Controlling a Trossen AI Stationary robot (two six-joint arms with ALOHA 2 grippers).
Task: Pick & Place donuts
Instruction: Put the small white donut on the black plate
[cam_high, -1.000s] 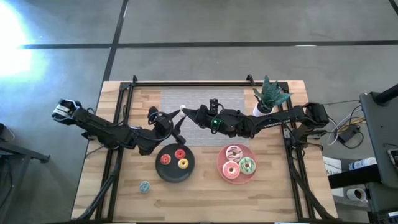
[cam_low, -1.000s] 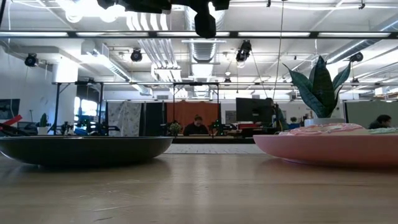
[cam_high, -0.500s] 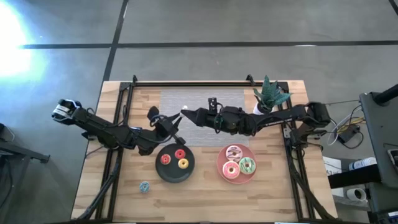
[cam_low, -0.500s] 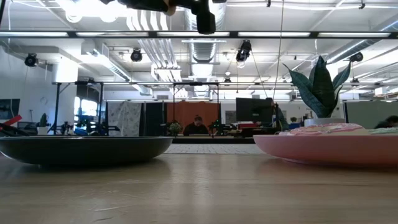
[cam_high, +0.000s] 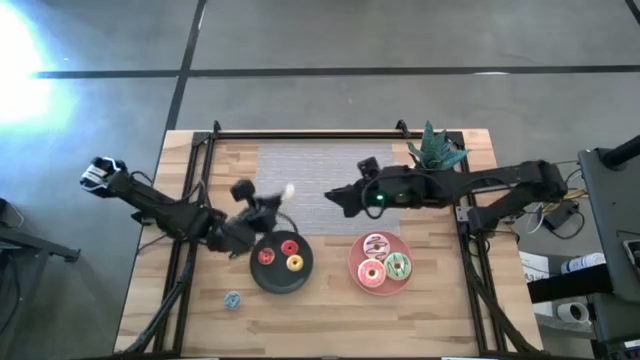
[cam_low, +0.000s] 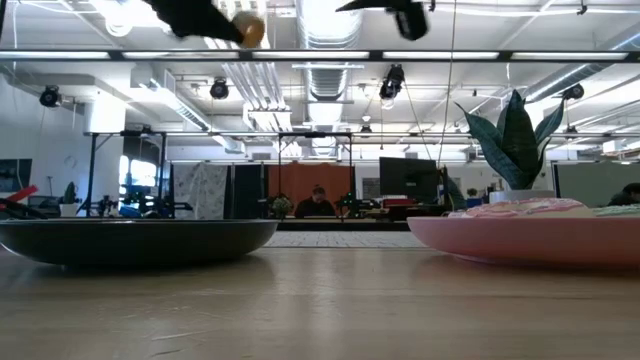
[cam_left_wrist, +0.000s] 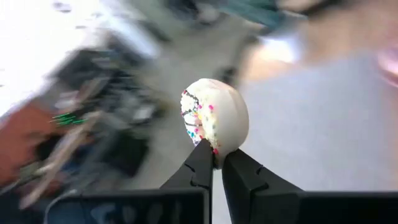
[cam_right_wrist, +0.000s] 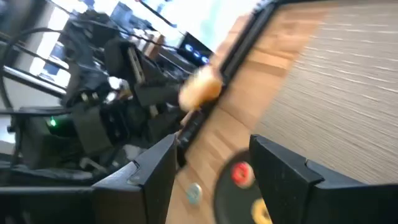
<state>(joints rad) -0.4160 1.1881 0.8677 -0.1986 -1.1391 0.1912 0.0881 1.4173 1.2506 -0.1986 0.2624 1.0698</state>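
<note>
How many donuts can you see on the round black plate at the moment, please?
3: on the black plate lie a red donut, an orange-red donut and a yellow donut. The high view hides none there.

White sprinkled donut (cam_left_wrist: 214, 121); black plate (cam_high: 281, 262), pink plate (cam_high: 380, 264).

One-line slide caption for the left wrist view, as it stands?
Left gripper shut on a round white sprinkled donut, pinched by its edge and held aloft against a blurred background.
</note>
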